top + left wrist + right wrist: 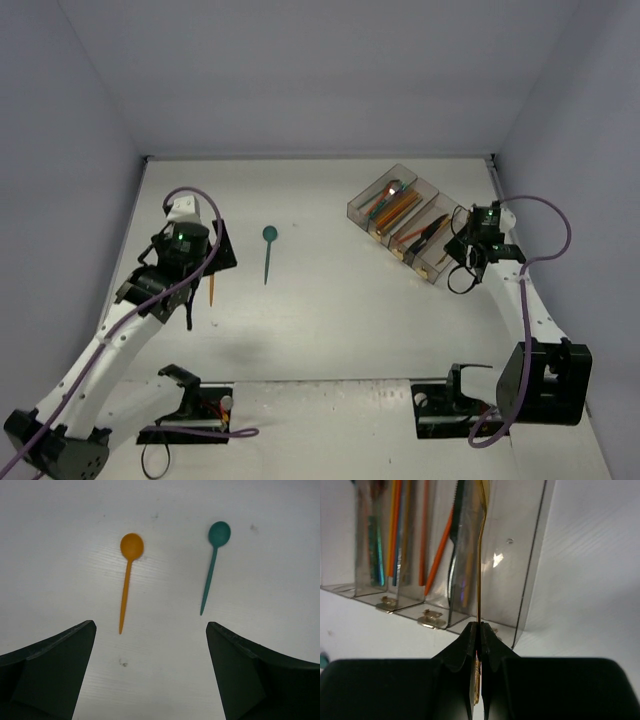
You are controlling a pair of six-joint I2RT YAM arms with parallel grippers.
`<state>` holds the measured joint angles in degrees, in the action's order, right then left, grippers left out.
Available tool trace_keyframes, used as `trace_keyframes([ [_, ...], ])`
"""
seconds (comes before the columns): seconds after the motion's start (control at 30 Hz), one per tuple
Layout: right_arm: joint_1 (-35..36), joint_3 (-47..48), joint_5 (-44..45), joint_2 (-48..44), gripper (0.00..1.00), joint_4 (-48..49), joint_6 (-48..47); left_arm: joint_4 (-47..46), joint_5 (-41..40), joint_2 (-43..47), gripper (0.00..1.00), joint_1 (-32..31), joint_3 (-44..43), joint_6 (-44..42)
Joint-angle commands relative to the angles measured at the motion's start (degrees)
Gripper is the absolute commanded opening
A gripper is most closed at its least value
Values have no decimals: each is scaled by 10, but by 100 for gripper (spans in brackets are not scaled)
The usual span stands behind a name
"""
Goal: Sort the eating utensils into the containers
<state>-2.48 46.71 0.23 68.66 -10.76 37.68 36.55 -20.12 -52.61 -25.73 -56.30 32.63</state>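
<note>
Left gripper (150,672) hangs wide open over the table (60,555), holding nothing. Just ahead of it I see an orange spoon (126,580) and, beside it but apart, a teal spoon (212,565), both bowls pointing away. Further right, the right gripper (479,630) is pinched tight on a thin gold utensil (480,565) reaching over the end bin of the containers (532,580), next to the bin where orange and dark utensils (439,552) lie.
</note>
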Motion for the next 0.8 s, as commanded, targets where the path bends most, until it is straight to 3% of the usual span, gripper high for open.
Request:
trace_keyframes([
  [0.0, -15, 39, -9, 58, 0, 23, 8, 16, -15, 28, 91, 16, 12, -44],
  [0.43, -23, 58, -48, 180, 0, 121, 24, 34, -15, 41, 91, 29, 42, -44],
  [0.57, -23, 46, -62, 199, 5, 140, 19, 39, -7, 35, 91, 35, 48, -42],
  [0.7, -23, 42, -63, 202, 20, 144, 7, 41, 11, 25, 91, 38, 52, -39],
  [0.77, -23, 38, -51, 189, 37, 143, 1, 41, 11, 21, 91, 38, 55, -36],
])
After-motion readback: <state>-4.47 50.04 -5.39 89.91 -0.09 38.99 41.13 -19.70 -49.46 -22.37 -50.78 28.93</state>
